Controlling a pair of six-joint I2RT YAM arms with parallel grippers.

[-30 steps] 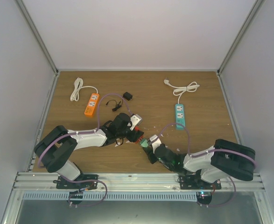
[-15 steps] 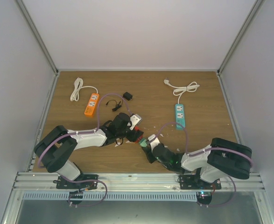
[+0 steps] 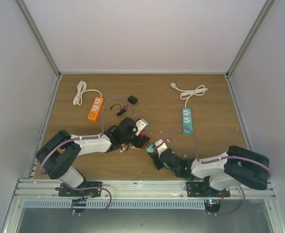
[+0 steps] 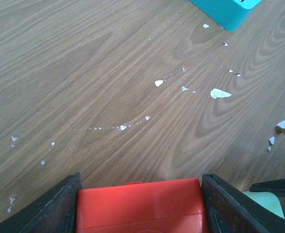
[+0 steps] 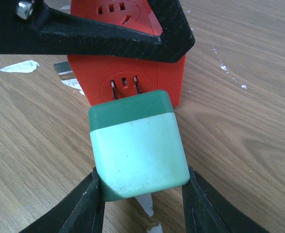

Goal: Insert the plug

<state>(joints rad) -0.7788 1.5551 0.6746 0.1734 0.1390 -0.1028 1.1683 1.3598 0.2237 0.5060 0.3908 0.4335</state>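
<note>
My left gripper [image 3: 141, 139] is shut on a red socket block [image 4: 140, 206], which is held just above the wooden table near its middle; the block also shows in the right wrist view [image 5: 127, 58]. My right gripper [image 5: 142, 194] is shut on a green and pale mint plug [image 5: 137, 148]. The plug's two metal prongs [image 5: 125, 90] sit partly inside the slots on the red block's near face, with a short length of prong showing. In the top view the plug [image 3: 150, 148] touches the red block [image 3: 143, 141].
A teal power strip [image 3: 187, 119] with a white cord lies at the back right; its corner shows in the left wrist view [image 4: 227, 12]. An orange power strip [image 3: 95, 108] with a white cord and a small black adapter [image 3: 132, 100] lie at the back left. White chips dot the wood.
My right arm has shifted a little and kept the plug up against the red block. My left arm has stayed in place.
</note>
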